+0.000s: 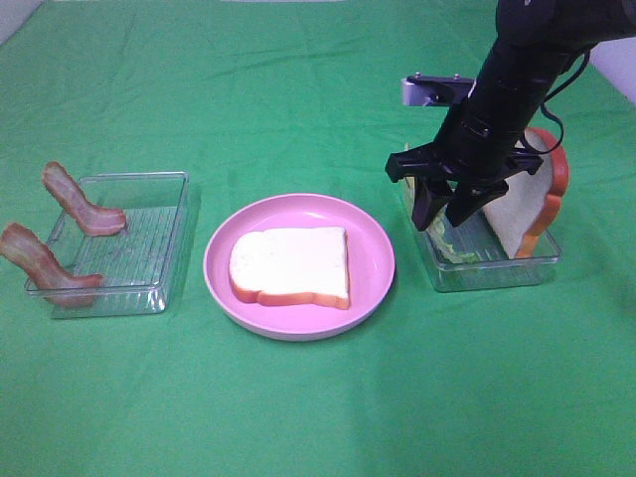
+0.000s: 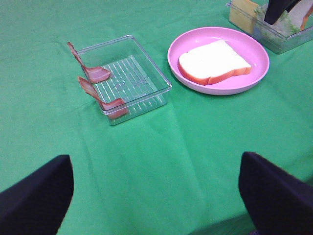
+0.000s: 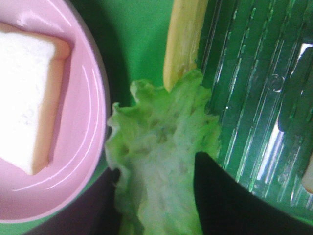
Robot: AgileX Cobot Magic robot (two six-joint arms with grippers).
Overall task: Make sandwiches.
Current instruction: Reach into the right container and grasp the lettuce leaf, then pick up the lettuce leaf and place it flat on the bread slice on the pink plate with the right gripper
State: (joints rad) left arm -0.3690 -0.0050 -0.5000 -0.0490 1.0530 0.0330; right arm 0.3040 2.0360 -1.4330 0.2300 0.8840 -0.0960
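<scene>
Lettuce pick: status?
Right gripper astride lettuce in tray, grip unconfirmed. Left gripper open, empty. One bread slice on plate, untopped. Cheese right beside lettuce.

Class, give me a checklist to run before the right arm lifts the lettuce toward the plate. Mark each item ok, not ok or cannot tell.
1. Ruffled green lettuce leaf sits between the fingers of the right gripper: ok.
2. Fingers closed firmly on the leaf: cannot tell.
3. White bread slice with orange-brown crust lies flat on the round pink plate: ok.
4. Thin yellow cheese slice clear of the leaf: cannot tell.
5. Left gripper open, away from the plate: ok.
</scene>
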